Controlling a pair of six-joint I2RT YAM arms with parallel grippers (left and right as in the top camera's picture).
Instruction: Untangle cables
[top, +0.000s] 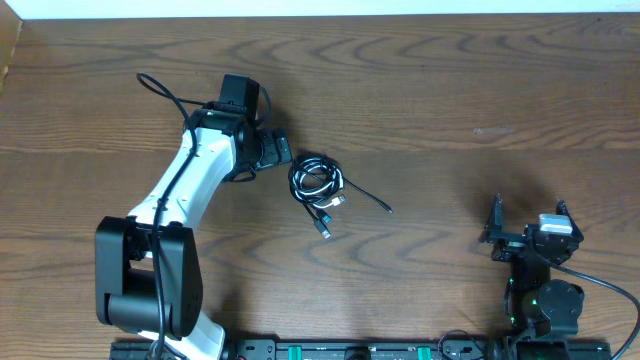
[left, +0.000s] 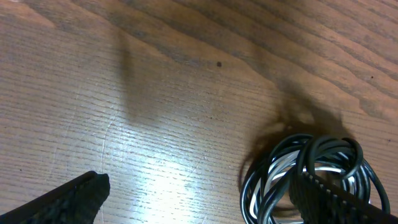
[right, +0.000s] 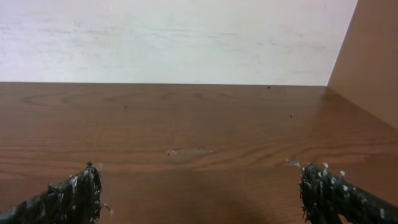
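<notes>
Cables: we see the cables (top: 317, 182) as one small coil of black and white strands at the centre of the table (top: 450, 80), with tails trailing to the lower right.
Handling: we judge them light, limp and springy. A pulled loop will likely drag the whole bundle, and thin strands may slip between pads.
Where to hold: we would pinch a free tail (top: 370, 198) or plug end (top: 325, 230), with the other arm pinning the coil.
Left gripper: the left gripper (top: 283, 150) sits just left of the coil with its fingers wide apart and nothing between them. In the wrist view one finger (left: 323, 196) overlaps the cables (left: 311, 146); we cannot tell whether it touches them.
Right gripper: the right gripper (top: 528, 215) is at lower right, well apart from the coil, fingers (right: 68, 196) spread wide and holding nothing.
</notes>
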